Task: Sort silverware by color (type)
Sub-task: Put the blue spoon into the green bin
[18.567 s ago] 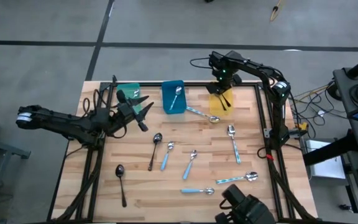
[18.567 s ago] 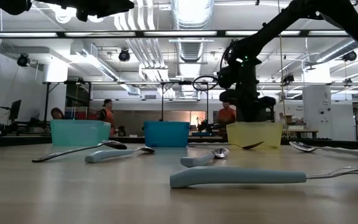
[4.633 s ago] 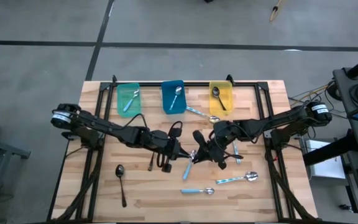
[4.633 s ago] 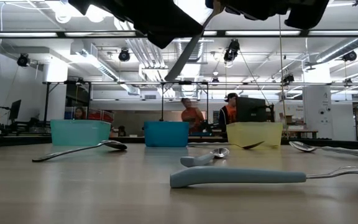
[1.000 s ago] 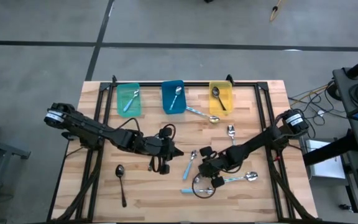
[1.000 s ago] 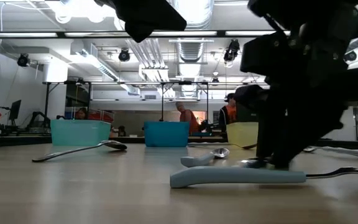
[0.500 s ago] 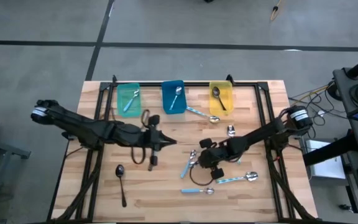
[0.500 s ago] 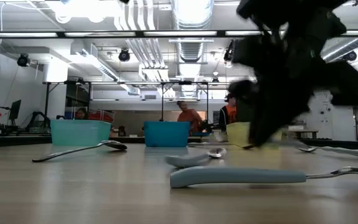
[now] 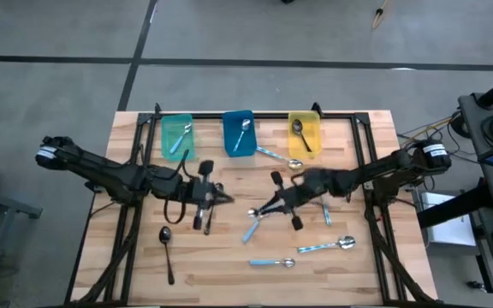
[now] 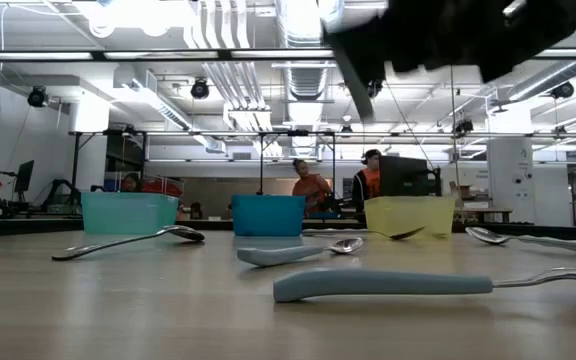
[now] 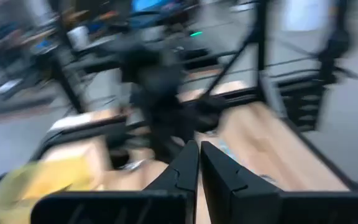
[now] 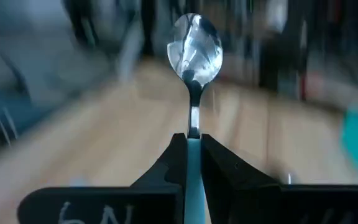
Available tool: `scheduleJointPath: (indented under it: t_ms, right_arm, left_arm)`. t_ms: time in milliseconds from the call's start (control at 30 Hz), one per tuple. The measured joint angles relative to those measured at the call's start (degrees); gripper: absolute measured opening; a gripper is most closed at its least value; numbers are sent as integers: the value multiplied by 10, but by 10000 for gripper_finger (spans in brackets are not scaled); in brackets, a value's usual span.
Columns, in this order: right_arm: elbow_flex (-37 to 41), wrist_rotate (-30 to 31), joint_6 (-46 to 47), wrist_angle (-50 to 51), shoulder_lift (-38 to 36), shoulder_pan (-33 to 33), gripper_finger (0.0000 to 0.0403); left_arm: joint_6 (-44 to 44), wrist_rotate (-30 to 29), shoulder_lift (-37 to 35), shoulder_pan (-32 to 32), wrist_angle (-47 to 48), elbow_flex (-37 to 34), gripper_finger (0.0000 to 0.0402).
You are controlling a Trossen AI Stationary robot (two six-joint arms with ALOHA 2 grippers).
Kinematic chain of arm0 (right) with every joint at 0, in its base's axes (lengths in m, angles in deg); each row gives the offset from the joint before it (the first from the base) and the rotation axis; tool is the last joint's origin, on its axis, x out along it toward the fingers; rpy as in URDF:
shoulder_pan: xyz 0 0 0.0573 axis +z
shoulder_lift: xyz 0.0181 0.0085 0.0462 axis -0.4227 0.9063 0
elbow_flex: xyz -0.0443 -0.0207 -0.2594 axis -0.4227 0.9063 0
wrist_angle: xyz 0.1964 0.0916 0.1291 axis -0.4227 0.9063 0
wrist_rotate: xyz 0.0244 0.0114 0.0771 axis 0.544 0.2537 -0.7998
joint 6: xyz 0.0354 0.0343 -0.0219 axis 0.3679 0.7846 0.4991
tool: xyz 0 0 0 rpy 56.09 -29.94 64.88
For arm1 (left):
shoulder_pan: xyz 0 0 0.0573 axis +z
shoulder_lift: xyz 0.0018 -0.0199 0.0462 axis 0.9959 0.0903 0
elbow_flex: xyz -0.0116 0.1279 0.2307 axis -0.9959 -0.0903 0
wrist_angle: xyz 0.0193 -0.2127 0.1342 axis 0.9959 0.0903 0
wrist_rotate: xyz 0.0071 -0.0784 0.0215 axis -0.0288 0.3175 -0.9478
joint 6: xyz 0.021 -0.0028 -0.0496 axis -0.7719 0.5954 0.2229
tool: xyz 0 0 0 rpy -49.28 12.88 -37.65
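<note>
The right gripper (image 12: 193, 144) is pinched tight on a spoon with a light-blue handle (image 12: 194, 46). The handle sits between the two dark fingers (image 12: 171, 155), and the shiny silver bowl sticks out past the tips. From above, this gripper (image 9: 268, 208) is over the middle of the table (image 9: 375, 265), and the held spoon (image 9: 252, 214) pokes out toward the left arm.

The left gripper (image 11: 199, 149) has its fingers pressed together. I can't see anything between them. From above it (image 9: 223, 198) hangs over the table just left of the middle, near the right gripper but not touching it.

The other spoons lie around them — a dark spoon (image 9: 165, 236) near the front left, two blue-handled spoons (image 9: 328, 245) at the front right, and one more (image 9: 274, 156) just in front of the bins. The teal bin (image 9: 176, 137), the blue bin (image 9: 239, 133) and the yellow bin (image 9: 304, 135) stand in a row along the far edge, each with a spoon inside.
</note>
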Motion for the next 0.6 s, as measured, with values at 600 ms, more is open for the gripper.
scheduleJointPath:
  t_ms: [600]
  right_arm:
    - [-105,-234,151,-346,153,-61,16]
  left_arm:
    - [5,73,89,31,-417,-156,49]
